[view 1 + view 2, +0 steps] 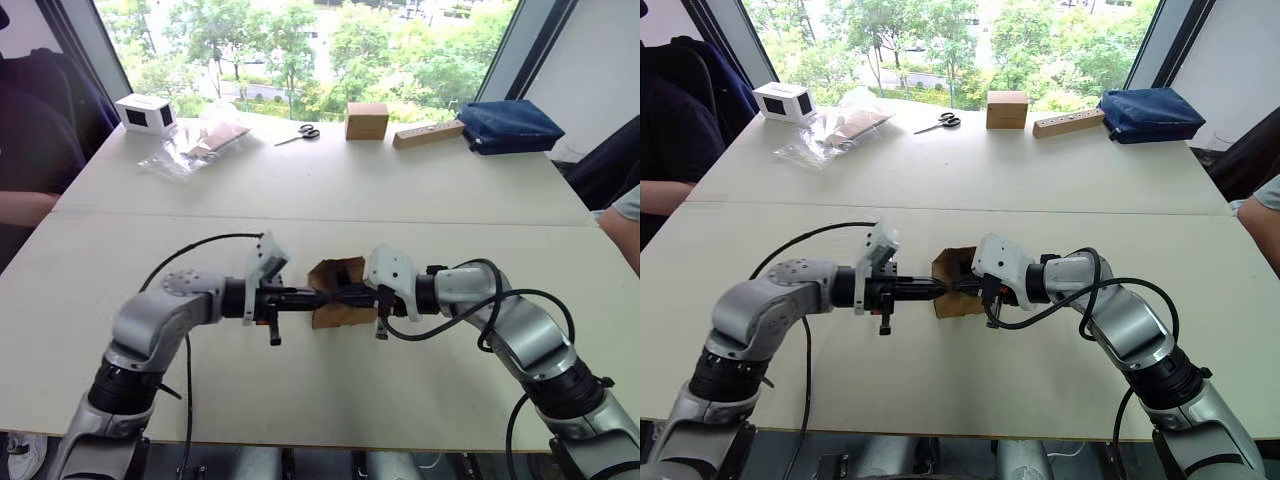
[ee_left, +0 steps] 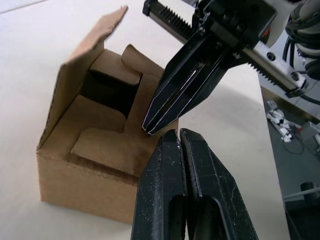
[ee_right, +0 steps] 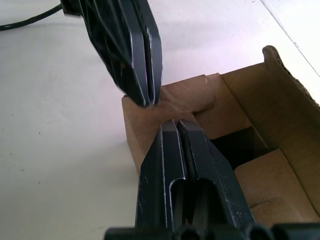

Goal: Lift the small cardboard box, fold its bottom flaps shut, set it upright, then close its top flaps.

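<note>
From my head cameras the two arms meet over the small plain brown corrugated cardboard box and cover most of it, so I cannot tell there how its flaps lie. The wrist views help: the box sits on the pale desk well back from the front edge, its upper end partly open, one flap standing up on one side and the others folded inward over a dark gap. My left end effector has its black fingers pressed together, tips at the box's upper rim; my right end effector is likewise narrowed to a slit with nothing between the fingers, its tips nearly meeting the left's. Along the far edge stand a white box with a dark face, a crumpled clear plastic bag, scissors, a tidy brown cardboard cube, a wooden block and a folded blue cloth bag, all well apart from the arms. Between them and the box the desk lies open.
</note>
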Robot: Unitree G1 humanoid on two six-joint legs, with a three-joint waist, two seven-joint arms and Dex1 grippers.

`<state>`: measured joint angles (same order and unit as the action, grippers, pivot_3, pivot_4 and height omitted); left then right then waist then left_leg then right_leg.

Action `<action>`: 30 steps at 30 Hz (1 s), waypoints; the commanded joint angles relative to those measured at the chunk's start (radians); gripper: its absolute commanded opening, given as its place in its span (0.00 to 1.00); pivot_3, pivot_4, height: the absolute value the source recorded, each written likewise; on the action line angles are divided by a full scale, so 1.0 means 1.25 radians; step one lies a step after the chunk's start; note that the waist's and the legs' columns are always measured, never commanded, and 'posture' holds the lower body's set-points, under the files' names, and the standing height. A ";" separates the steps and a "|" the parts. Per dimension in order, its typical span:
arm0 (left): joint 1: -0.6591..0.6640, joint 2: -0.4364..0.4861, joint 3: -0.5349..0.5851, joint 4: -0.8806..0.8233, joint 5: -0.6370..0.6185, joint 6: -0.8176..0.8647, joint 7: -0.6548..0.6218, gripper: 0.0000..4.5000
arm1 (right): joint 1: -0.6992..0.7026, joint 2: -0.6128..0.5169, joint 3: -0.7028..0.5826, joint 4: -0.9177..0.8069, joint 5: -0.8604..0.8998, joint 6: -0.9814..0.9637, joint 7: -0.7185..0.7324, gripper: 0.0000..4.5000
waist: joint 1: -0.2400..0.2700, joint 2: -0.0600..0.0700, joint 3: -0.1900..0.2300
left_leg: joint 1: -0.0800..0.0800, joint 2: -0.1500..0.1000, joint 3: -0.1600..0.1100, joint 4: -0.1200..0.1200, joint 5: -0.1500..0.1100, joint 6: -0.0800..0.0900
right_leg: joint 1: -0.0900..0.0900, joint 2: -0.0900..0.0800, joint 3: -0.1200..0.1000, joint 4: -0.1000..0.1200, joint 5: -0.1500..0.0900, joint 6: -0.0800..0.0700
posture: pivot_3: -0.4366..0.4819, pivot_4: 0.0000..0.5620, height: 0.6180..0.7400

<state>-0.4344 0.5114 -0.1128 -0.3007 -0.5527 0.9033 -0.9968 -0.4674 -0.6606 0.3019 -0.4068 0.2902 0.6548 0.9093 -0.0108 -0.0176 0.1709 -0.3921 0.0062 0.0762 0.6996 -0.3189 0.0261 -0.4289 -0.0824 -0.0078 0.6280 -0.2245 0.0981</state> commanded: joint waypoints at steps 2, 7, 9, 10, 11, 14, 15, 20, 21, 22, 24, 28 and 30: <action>-0.007 0.013 -0.016 0.013 0.002 -0.039 -0.008 0.01 | -0.045 0.032 -0.126 -0.018 0.110 0.055 -0.010 0.00 | 0.000 0.000 0.000 | 0.000 0.000 0.000 0.000 0.000 0.000 | 0.000 0.000 0.000 0.000 0.000 0.000 | 0.48 0.27 1.00; -0.007 0.032 -0.023 0.027 -0.001 -0.058 -0.018 0.01 | -0.167 0.061 -0.208 0.050 0.198 0.093 -0.001 0.00 | -0.001 0.000 0.000 | 0.000 0.000 0.000 0.000 0.000 0.000 | 0.000 0.000 0.000 0.000 0.000 0.000 | 0.48 0.27 1.00; -0.007 0.034 -0.026 0.031 -0.002 -0.065 -0.019 0.01 | -0.191 0.059 -0.208 0.076 0.198 0.088 0.004 0.00 | 0.000 0.000 0.000 | 0.000 0.001 0.000 -0.001 0.000 0.000 | 0.000 0.000 0.000 0.000 0.000 0.000 | 0.48 0.27 1.00; -0.008 0.034 -0.027 0.032 -0.002 -0.067 -0.018 0.01 | -0.199 0.053 -0.194 0.098 0.172 0.065 0.003 0.00 | 0.000 0.000 0.000 | 0.000 0.001 0.000 -0.001 0.000 0.000 | 0.000 0.000 0.000 0.000 0.000 0.000 | 0.48 0.27 1.00; -0.008 0.034 -0.028 0.033 -0.002 -0.069 -0.017 0.01 | -0.203 0.049 -0.183 0.112 0.152 0.048 0.003 0.00 | 0.000 0.000 0.000 | 0.000 0.000 0.000 -0.001 0.000 0.000 | 0.000 -0.001 0.000 0.000 0.000 0.000 | 0.48 0.27 1.00; -0.003 0.032 -0.029 0.031 0.001 -0.073 -0.009 0.01 | -0.226 0.033 -0.086 0.220 0.008 -0.042 -0.023 0.00 | -0.002 0.000 0.000 | 0.000 0.000 0.001 -0.001 0.000 0.000 | 0.000 -0.002 0.000 0.000 0.000 -0.001 | 0.48 0.27 1.00; -0.001 0.031 -0.031 0.030 0.002 -0.074 -0.007 0.01 | -0.232 0.034 -0.062 0.250 -0.023 -0.064 -0.026 0.00 | -0.003 0.000 0.000 | 0.000 0.000 0.001 -0.001 0.000 0.000 | 0.000 -0.002 0.000 0.000 0.000 -0.001 | 0.48 0.27 1.00; 0.012 0.033 -0.047 0.030 0.015 -0.091 0.003 0.01 | -0.228 0.047 -0.007 0.298 -0.076 -0.133 0.015 0.00 | -0.002 0.000 0.000 | 0.000 0.000 0.001 -0.001 0.000 0.000 | -0.001 -0.001 0.000 0.000 0.001 0.001 | 0.48 0.27 1.00; 0.012 0.032 -0.046 0.032 0.013 -0.092 0.006 0.01 | -0.222 0.045 -0.005 0.291 -0.076 -0.134 0.023 0.00 | -0.002 0.000 0.000 | 0.000 0.000 0.001 -0.001 0.000 0.000 | -0.001 -0.001 0.000 0.000 0.001 0.001 | 0.48 0.27 1.00; 0.013 0.032 -0.046 0.033 0.014 -0.095 0.008 0.01 | -0.216 0.043 -0.004 0.282 -0.074 -0.134 0.031 0.00 | -0.001 0.000 0.000 | 0.000 0.000 0.001 -0.001 0.000 0.000 | -0.001 -0.001 0.000 0.000 0.001 0.001 | 0.48 0.27 1.00; 0.014 0.032 -0.047 0.035 0.016 -0.099 0.011 0.01 | -0.201 0.037 -0.009 0.254 -0.062 -0.122 0.048 0.00 | -0.001 0.000 0.000 | 0.000 0.000 0.001 -0.001 0.000 0.000 | -0.001 -0.001 0.000 0.000 0.001 0.001 | 0.48 0.27 1.00; 0.015 0.031 -0.050 0.036 0.017 -0.103 0.017 0.01 | -0.166 0.022 -0.025 0.188 -0.038 -0.092 0.076 0.00 | -0.001 0.000 0.000 | 0.000 0.000 0.001 -0.001 0.000 0.000 | -0.001 -0.001 0.000 0.000 0.000 0.001 | 0.48 0.27 1.00; 0.014 0.031 -0.051 0.036 0.017 -0.105 0.019 0.01 | -0.153 0.016 -0.027 0.168 -0.037 -0.084 0.082 0.00 | -0.001 0.000 0.000 | 0.000 0.000 0.001 -0.001 0.000 0.000 | -0.001 -0.001 0.000 0.000 0.000 0.000 | 0.48 0.27 1.00</action>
<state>-0.4250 0.5474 -0.1745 -0.2492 -0.5354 0.7776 -0.9800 -0.6617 -0.6229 0.3026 -0.1405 0.2227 0.5444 1.0003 -0.0125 -0.0173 0.1711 -0.3922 0.0062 0.0773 0.6983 -0.3189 0.0260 -0.4300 -0.0842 -0.0080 0.6279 -0.2241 0.0987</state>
